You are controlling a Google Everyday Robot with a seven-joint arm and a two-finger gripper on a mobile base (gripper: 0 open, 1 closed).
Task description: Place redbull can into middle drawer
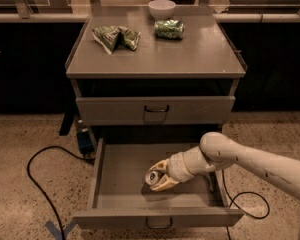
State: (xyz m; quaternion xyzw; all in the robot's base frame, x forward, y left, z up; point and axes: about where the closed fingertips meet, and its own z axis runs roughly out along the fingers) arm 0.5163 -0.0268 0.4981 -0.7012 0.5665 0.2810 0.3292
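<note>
The middle drawer [115, 184] is pulled wide open at the bottom of the grey cabinet, its plain grey floor showing. My gripper [157, 175] reaches in from the right, low over the drawer floor near its middle. It is shut on the redbull can [152, 177], which lies tilted with its shiny silver top facing the camera. Most of the can's body is hidden by the fingers [165, 185]. I cannot tell whether the can touches the floor.
On the cabinet top [200, 54] lie a green patterned can [169, 29], a green snack bag [115, 37] and a white bowl [161, 7]. The upper drawer [155, 110] is closed. A black cable [40, 184] loops on the floor at left, another at right [250, 204].
</note>
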